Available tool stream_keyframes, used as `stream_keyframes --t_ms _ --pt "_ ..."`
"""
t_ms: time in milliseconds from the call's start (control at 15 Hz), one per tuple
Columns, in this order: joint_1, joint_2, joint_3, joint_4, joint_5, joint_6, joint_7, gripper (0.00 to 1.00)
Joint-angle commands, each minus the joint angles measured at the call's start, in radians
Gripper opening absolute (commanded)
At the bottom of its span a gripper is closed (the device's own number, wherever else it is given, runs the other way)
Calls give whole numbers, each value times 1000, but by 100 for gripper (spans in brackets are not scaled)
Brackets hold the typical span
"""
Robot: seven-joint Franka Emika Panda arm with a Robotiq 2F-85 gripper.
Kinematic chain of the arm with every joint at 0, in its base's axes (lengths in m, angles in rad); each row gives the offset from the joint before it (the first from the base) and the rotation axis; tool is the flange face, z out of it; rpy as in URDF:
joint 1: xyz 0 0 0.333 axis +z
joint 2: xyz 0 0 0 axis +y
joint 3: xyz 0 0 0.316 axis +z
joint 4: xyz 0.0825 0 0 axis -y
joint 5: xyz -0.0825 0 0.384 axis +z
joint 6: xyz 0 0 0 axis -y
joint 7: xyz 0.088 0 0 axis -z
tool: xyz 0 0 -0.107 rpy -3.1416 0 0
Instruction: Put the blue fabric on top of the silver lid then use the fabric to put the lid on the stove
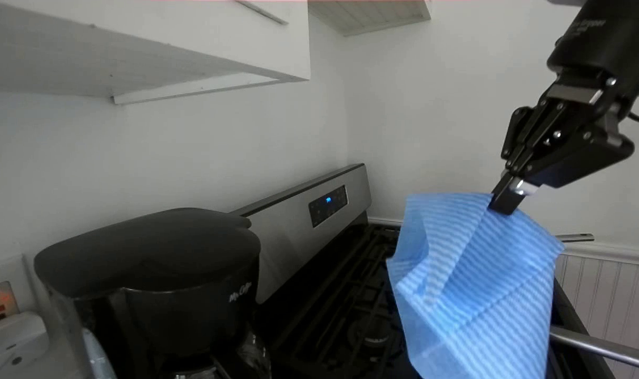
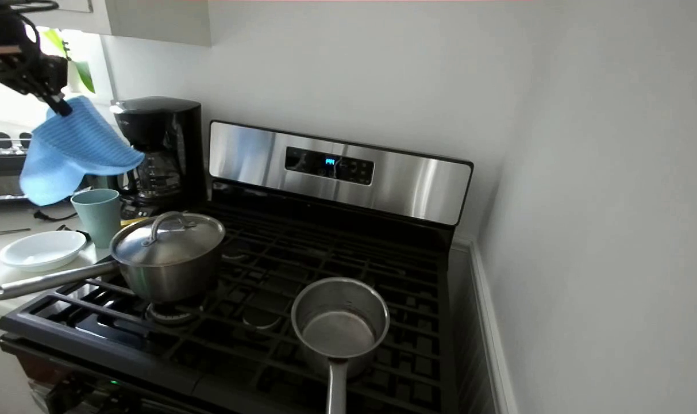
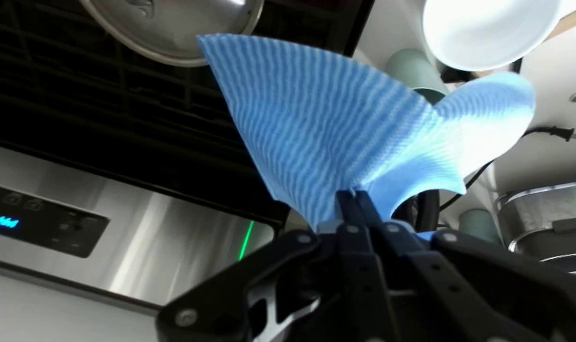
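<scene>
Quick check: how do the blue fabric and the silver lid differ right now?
The blue fabric hangs in midair; the silver lid sits on a pot. The fabric is limp and finely striped; the lid looks rigid, round and shiny. Neither rests directly on the stove.

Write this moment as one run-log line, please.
jaws: shut on blue fabric | fabric: hanging, apart from silver lid | lid: on pot | pot: on stove
</scene>
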Motion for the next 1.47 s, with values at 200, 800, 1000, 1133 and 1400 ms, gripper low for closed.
stream_keyframes --t_ms 200,800,1000,1133,1400 --pt "-49 -88 -26 0 -76 -12 38 1" --pt "-150 -132 -74 -25 -188 -20 17 0" --pt "-193 -117 -97 -48 -247 -1 21 0" --pt "-217 -114 -104 -82 -278 22 32 0" --pt "-257 -117 -109 -170 -313 47 56 0"
